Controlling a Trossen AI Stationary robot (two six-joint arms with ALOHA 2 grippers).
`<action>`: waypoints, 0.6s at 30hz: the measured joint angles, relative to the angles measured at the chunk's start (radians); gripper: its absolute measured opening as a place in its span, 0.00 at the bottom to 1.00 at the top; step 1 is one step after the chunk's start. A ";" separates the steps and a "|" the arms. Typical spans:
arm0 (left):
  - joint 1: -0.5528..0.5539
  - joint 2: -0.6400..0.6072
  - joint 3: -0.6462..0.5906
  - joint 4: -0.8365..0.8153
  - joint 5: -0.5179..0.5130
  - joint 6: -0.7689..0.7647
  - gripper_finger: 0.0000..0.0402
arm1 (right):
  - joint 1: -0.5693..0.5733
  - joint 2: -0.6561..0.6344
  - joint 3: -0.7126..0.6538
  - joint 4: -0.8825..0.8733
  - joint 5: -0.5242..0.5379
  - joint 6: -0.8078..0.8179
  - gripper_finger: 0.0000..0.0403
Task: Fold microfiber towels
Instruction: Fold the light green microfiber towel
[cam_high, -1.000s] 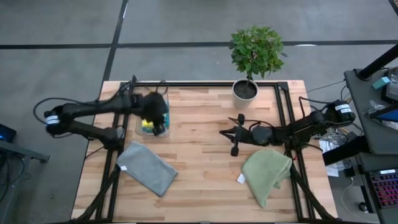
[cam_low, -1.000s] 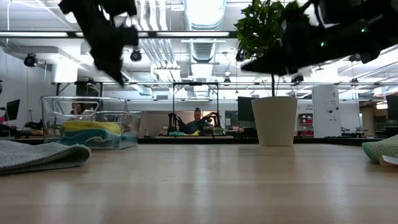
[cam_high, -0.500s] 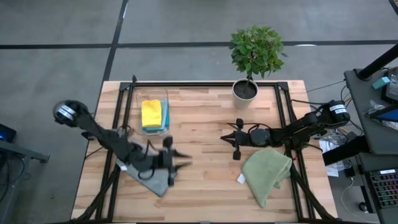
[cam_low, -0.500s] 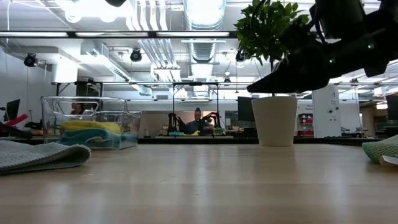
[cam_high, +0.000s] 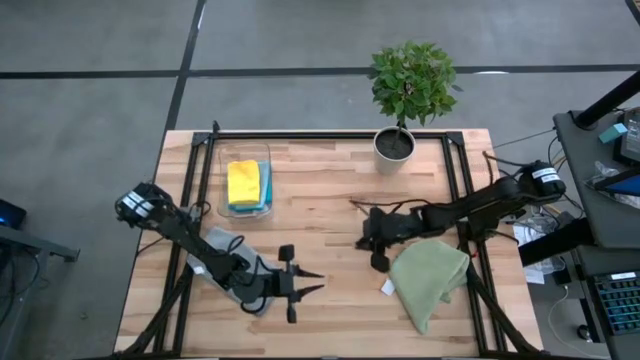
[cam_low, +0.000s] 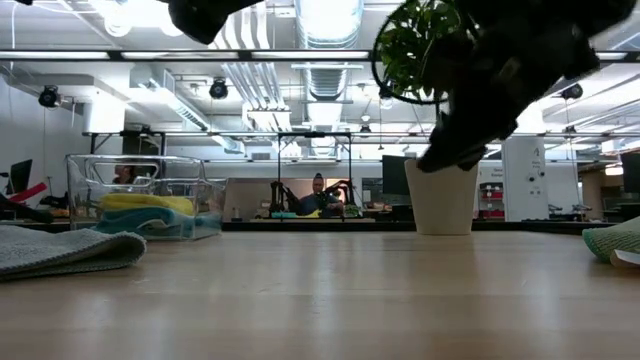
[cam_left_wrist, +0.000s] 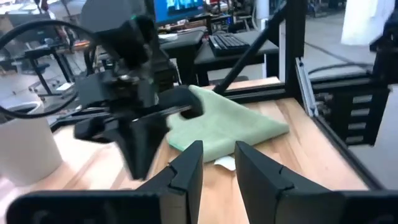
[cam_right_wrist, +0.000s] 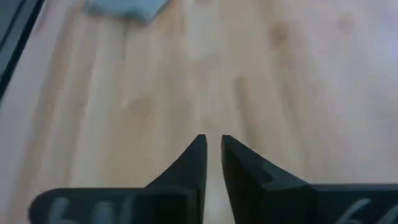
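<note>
Left hand (cam_high: 318, 282) and right hand (cam_high: 357, 224) both slightly parted.

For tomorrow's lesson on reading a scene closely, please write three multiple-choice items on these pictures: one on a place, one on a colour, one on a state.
1. Where is the plant pot?
A. at the table's far edge
B. inside the bin
C. on the green towel

2. What colour is the top towel in the bin?
A. red
B. yellow
C. white

3. How does the green towel lie?
A. hanging from a gripper
B. stacked in the bin
C. loose on the table, held by neither gripper

Answers:
1 A: the high view shows the pot by the far rail.
2 B: the yellow towel lies uppermost.
3 C: the right gripper is beside it, and the left gripper is across the table near the grey towel.
</note>
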 joint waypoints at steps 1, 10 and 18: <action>0.000 -0.001 0.000 0.000 -0.001 -0.011 0.20 | 0.013 0.001 0.035 -0.078 -0.018 0.012 0.14; 0.004 -0.008 0.000 0.023 -0.026 -0.029 0.20 | 0.142 0.002 0.275 -0.660 -0.072 0.236 0.37; 0.013 -0.009 0.000 0.021 -0.123 -0.028 0.20 | 0.281 -0.001 0.300 -1.077 -0.163 0.505 0.51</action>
